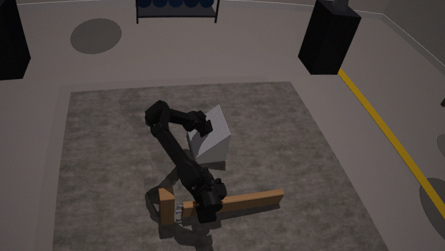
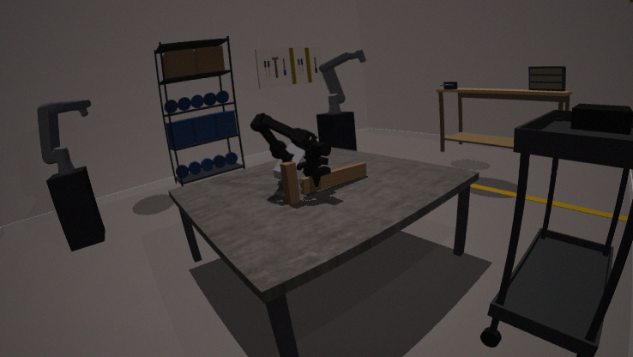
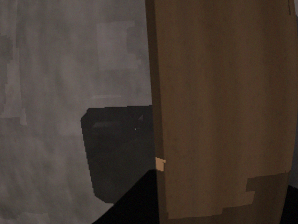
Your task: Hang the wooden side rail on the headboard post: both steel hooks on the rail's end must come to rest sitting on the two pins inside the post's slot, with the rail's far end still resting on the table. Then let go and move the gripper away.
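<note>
The wooden side rail (image 1: 249, 201) (image 2: 346, 175) (image 3: 225, 100) stands on edge, its near end toward the post. My gripper (image 1: 208, 212) (image 2: 316, 177) is shut on the rail near its hook end. Two steel hooks (image 1: 179, 209) stick out of that end, a small gap short of the headboard post. The headboard post (image 1: 167, 209) (image 2: 290, 184) stands upright to the left of the hooks in the top view. The slot and its pins are hidden in every view. Whether the held end is slightly raised is hard to tell; the far end appears low at the table.
A light grey wedge-shaped block (image 1: 214, 134) (image 2: 294, 154) stands behind the rail, under the arm's rear part. The table (image 1: 108, 140) (image 2: 248, 234) carries the post, rail and block. A dark cart (image 2: 563, 266) stands to the right of the table in the exterior view.
</note>
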You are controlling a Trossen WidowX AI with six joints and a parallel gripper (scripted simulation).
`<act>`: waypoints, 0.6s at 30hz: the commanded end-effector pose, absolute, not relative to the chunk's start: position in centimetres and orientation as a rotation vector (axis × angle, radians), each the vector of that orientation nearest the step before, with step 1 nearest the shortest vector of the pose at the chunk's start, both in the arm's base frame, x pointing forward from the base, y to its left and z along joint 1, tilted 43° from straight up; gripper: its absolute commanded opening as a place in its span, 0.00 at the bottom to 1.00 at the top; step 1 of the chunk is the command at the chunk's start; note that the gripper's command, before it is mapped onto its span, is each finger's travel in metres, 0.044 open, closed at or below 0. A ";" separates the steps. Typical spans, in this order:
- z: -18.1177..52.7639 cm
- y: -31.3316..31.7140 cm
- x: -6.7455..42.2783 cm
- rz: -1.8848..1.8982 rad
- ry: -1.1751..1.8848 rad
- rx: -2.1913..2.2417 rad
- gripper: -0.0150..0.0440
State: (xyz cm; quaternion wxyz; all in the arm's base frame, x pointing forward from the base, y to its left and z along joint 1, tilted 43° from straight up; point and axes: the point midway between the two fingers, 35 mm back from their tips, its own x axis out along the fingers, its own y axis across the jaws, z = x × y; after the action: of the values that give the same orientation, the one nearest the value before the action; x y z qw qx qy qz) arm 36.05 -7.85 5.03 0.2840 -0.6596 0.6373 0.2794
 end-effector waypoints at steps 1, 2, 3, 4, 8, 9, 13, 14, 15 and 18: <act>5.5 -7.7 36.2 0.742 1.692 -1.776 0.25; 5.5 -7.7 36.2 0.742 1.692 -1.776 0.25; 5.5 -7.7 36.2 0.742 1.692 -1.776 0.25; 5.5 -7.7 36.2 0.742 1.692 -1.776 0.25; 5.6 -7.8 36.2 0.742 1.692 -1.776 0.25; 5.6 -7.8 36.2 0.742 1.692 -1.776 0.25; 5.6 -7.8 36.3 0.742 1.692 -1.776 0.25; 5.6 -7.8 36.3 0.742 1.692 -1.776 0.25; 5.6 -7.8 36.3 0.742 1.692 -1.776 0.25; 5.7 -7.8 36.3 0.742 1.692 -1.776 0.25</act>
State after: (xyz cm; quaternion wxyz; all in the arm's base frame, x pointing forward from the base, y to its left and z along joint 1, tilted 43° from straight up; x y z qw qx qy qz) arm 36.04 -7.96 5.11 0.2839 -0.6594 0.6375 0.2796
